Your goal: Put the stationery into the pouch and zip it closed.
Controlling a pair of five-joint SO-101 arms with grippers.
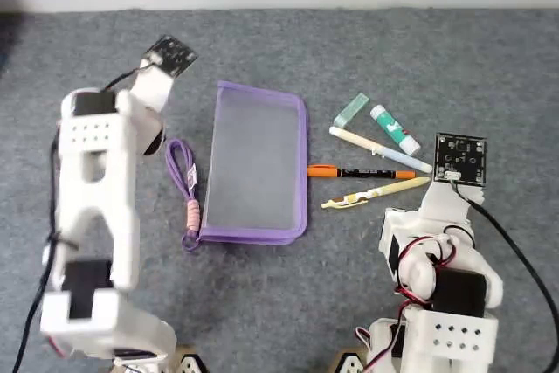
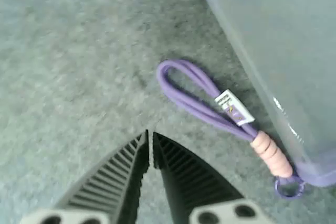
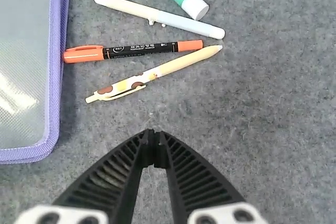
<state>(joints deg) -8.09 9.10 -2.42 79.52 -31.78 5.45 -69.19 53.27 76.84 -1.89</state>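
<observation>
On the grey tabletop, seen from above, the left arm stood at the left edge. In its wrist view its jaws were pressed almost together, holding nothing, over bare surface just beside the purple strap. This strap, a loop with pink beads at its near end, lay along the left side of the pouch and met a ring at the pouch's near left corner. The pouch, translucent with a purple border, lay flat in the middle. All the stationery lay outside it to the right. The orange marker pointed its cap at the pouch's right edge, just beside it. The cream patterned pen lay nearer the arms, and the white-and-blue pen farther back. Beyond these lay the mint eraser and the green-and-white tube. The right arm stood at the right, its jaws pressed together and empty, near the cream pen.
</observation>
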